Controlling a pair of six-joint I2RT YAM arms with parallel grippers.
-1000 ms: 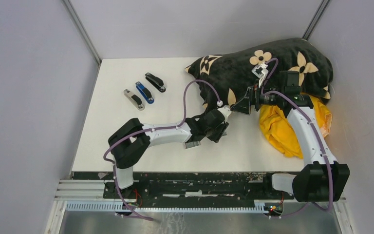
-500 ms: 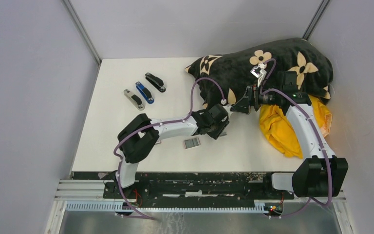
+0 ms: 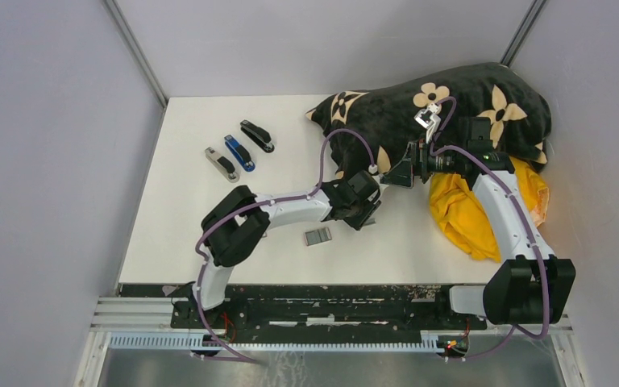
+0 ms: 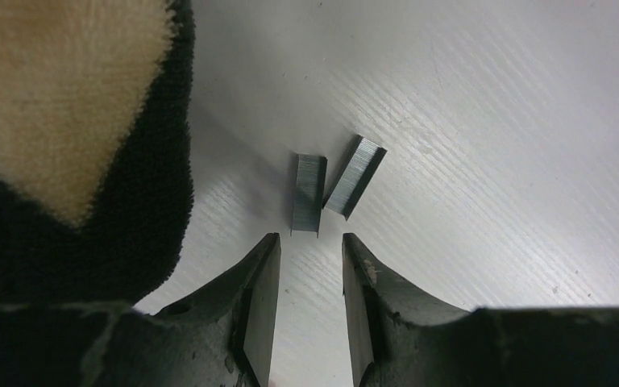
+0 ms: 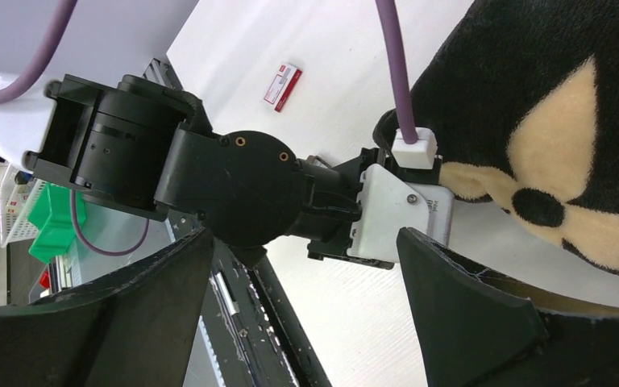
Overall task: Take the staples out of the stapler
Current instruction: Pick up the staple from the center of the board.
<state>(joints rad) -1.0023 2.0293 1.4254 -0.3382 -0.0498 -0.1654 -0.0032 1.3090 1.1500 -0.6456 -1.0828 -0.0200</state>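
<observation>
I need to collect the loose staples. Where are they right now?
In the left wrist view, the staples lie as two strips on the white table, just ahead of the left gripper, beside the black blanket.

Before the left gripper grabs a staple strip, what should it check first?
1. The nearer strip and the tilted strip lie loose on the table: ok.
2. The left gripper is parted and empty: ok.
3. The nearer strip lines up with the gap: ok.
4. The strips are clear of each other: cannot tell, corners nearly touch.
5. The blanket is away from the fingers: not ok, it sits close beside one.
6. The right gripper is open, holding nothing: ok.
</observation>
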